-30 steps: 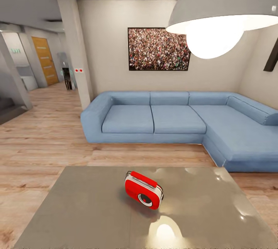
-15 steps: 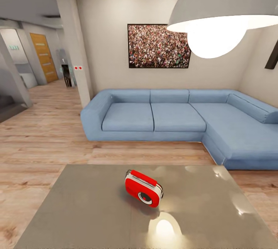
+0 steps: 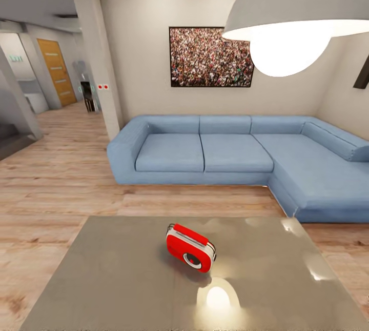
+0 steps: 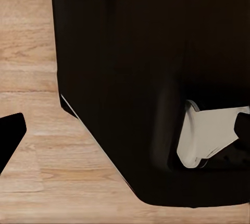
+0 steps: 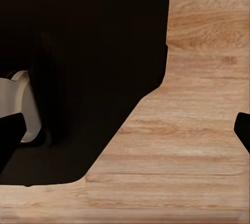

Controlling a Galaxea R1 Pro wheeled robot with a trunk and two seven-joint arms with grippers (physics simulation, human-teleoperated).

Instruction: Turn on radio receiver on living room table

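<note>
The radio receiver [image 3: 190, 254], small and red with silver-white trim and a round dark dial, stands on the glossy grey-brown table [image 3: 113, 279] just right of its middle in the head view. It leans slightly, dial facing me. In the left wrist view, my left gripper [image 4: 127, 135] is open over the robot's black base and the wood floor, with nothing between its fingers. The right wrist view has my right gripper [image 5: 127, 135] open and empty as well, hanging low beside the base. Both are far from the radio.
A blue L-shaped sofa [image 3: 230, 154] stands beyond the table, under a crowd-photo picture [image 3: 211, 57]. A large pendant lamp [image 3: 297, 18] hangs at the upper right, close to the camera. A pillar [image 3: 95, 54] and a hallway with a wooden door [image 3: 54, 72] lie to the left.
The whole head view has shifted a little, with the wall picture and the sofa sitting higher in the frame, so the camera has moved. The radio has stayed in place on the table.
</note>
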